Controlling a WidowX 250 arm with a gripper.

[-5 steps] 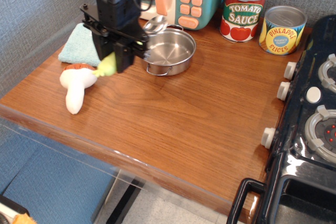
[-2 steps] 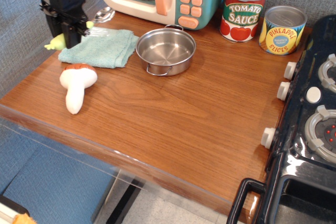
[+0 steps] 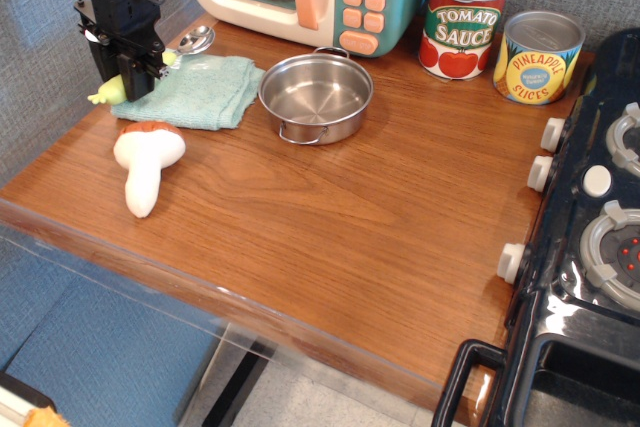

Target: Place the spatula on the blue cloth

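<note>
Spatula (image 3: pixel 150 72) with fat yellow-green handle and shiny silver bowl looks light and stiff; black claw (image 3: pixel 132 77) grips its handle, teal-blue terry cloth (image 3: pixel 195 95) just right of it.

The table (image 3: pixel 330 207) was smooth brown wood with a soft sheen, and the blue cloth (image 3: pixel 195 95) looked like matt, nubby terry. The pot (image 3: pixel 315 97) and the spatula (image 3: pixel 150 67) bowl were shiny bare metal; its yellow-green handle looked like smooth plastic, and the 2 cans (image 3: pixel 500 32) wore glossy paper labels.
</note>
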